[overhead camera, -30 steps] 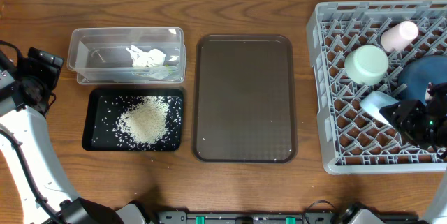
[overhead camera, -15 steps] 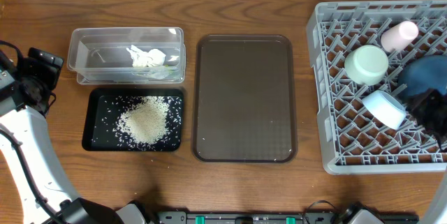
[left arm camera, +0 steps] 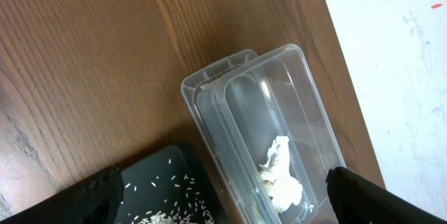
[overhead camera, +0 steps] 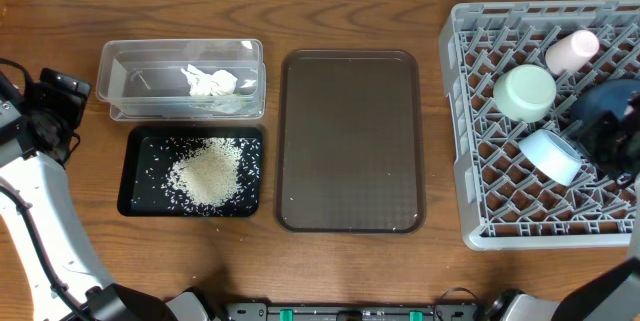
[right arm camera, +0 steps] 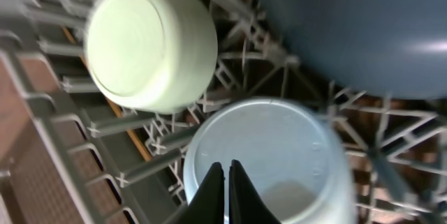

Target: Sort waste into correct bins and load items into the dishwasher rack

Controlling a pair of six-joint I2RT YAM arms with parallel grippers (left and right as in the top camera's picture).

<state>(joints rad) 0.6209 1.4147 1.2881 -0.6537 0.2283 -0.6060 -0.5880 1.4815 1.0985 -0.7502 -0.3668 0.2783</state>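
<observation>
The grey dishwasher rack (overhead camera: 460,161) at the right holds an upturned mint-green bowl (overhead camera: 524,92), an upturned pale-blue bowl (overhead camera: 551,154), a pink cup (overhead camera: 571,51) and the dark-blue dish (overhead camera: 598,101). My right gripper (overhead camera: 592,141) hovers over the dish, just right of the pale-blue bowl. In the right wrist view its gripper (right arm camera: 224,172) is shut and empty above the pale-blue bowl (right arm camera: 279,147), with the mint-green bowl (right arm camera: 150,46) and the dish (right arm camera: 349,28) beyond. My left gripper (overhead camera: 55,106) is open and empty, left of the clear tub (overhead camera: 125,71) holding paper scraps (overhead camera: 208,82). Rice (overhead camera: 207,173) lies in the black tray (overhead camera: 135,196).
A large brown serving tray (overhead camera: 350,141) lies between the bins and the rack. The left wrist view shows the clear tub (left arm camera: 230,98) with paper scraps (left arm camera: 279,175), the black tray (left arm camera: 167,175) and the table's far edge against a white wall (left arm camera: 391,56).
The right gripper has let go of the pale-blue bowl, which now rests upside down in the rack, and has drawn back to the right over the dish. The left arm has not moved.
</observation>
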